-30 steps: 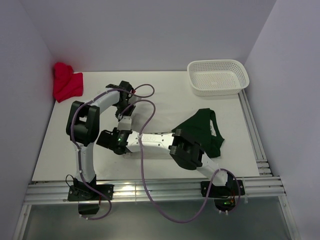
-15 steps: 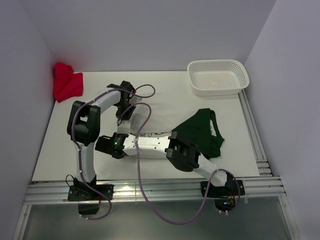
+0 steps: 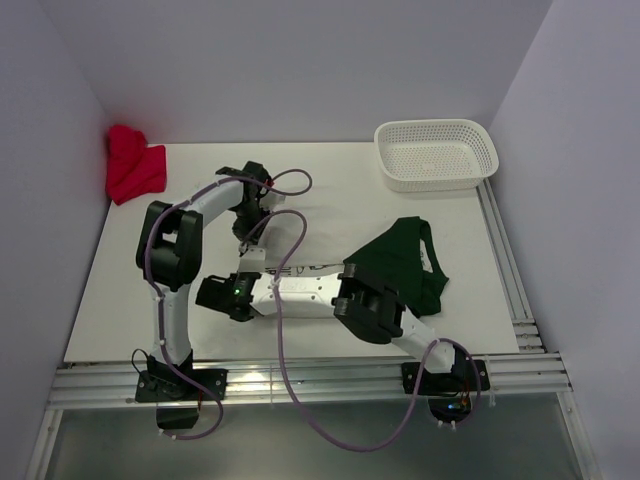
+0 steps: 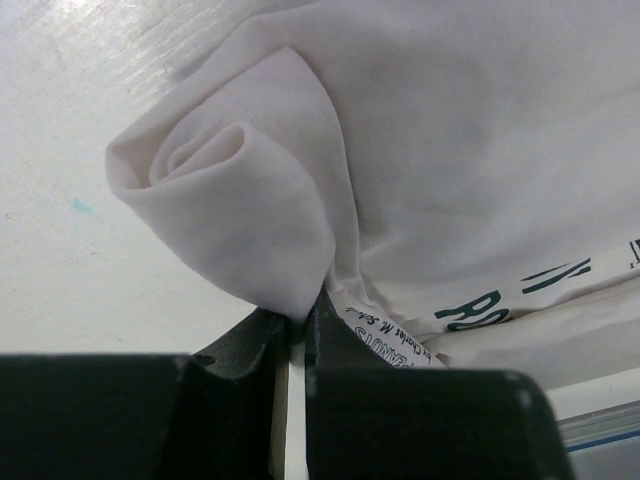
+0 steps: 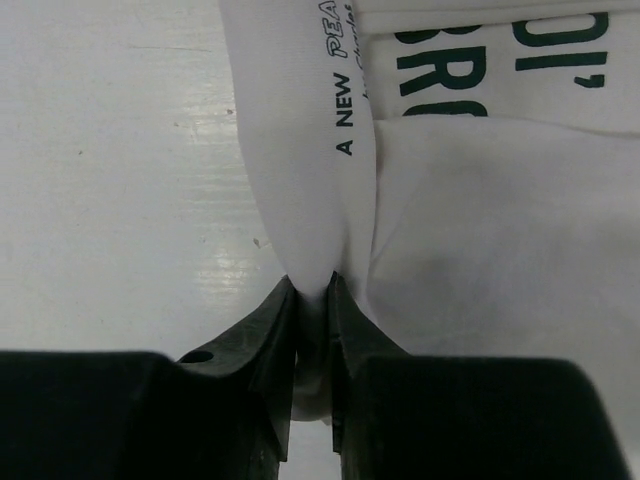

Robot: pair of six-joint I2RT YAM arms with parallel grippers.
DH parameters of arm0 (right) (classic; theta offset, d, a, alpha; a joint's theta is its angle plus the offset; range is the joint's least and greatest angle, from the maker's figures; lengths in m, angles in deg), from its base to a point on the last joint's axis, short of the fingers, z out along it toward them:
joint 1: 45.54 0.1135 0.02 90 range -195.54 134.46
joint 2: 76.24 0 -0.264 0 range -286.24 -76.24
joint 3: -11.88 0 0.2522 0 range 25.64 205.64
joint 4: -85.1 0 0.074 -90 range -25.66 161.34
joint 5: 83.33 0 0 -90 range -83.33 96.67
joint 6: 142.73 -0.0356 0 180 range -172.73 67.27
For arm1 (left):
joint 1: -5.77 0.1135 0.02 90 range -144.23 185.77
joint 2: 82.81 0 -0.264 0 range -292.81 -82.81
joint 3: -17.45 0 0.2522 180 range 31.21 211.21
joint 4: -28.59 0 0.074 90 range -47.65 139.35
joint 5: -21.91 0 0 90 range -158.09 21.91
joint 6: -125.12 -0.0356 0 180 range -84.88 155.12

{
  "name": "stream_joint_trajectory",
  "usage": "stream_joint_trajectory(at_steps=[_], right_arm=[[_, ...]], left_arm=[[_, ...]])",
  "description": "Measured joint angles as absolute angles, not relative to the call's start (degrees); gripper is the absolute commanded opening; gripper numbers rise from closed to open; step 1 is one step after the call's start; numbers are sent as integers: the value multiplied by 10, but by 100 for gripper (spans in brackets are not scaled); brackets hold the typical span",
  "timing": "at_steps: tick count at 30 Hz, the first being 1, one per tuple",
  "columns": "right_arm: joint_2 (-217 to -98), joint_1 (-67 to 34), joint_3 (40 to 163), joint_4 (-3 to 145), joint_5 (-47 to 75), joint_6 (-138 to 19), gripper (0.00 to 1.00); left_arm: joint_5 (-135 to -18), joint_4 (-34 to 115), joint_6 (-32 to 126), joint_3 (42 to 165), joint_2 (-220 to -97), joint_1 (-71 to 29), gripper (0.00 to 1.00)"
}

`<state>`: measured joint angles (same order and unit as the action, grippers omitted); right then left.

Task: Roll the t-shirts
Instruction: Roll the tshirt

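We find bright, even, diffuse overhead light; shadows are soft. Glare streaks the table (image 4: 60,60) at 11 o'clock in the left wrist view. The off-white t-shirt (image 4: 420,150) is sharp; 6 o'clock goes dark and soft.

Shirts x2: 1 off-white shirt (image 4: 480,180), 1 dark green shirt (image 3: 405,262) on the near side of the basket (image 3: 437,181). Basket x1, red cloth (image 3: 133,168) x1 well left of basket, table (image 3: 330,190) x1. Robot arms x2: left arm (image 3: 170,250), right arm (image 3: 300,290), both nearer than basket.
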<state>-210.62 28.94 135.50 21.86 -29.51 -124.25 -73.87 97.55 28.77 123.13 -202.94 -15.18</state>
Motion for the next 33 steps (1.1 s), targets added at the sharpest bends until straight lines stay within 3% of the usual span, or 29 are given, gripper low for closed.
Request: stream_joint_trajectory(at_steps=[3, 11, 14, 23, 33], right_arm=[[-2063, 287, 1274, 296, -283, -1247, 6], [-1938, 258, 1027, 575, -199, -1270, 5], [-1910, 246, 946, 690, -166, -1293, 5], [-1897, 214, 769, 1008, -79, -1394, 3], [-1930, 208, 673, 1217, -44, -1495, 1]], left_arm=[[-738, 981, 287, 1238, -2033, -153, 23], [-746, 992, 284, 1280, -2034, -153, 57], [-763, 1000, 281, 1313, -2034, -149, 64], [-879, 1048, 244, 1380, -2034, -93, 66], [-1002, 1049, 171, 1234, -2024, -17, 65]])
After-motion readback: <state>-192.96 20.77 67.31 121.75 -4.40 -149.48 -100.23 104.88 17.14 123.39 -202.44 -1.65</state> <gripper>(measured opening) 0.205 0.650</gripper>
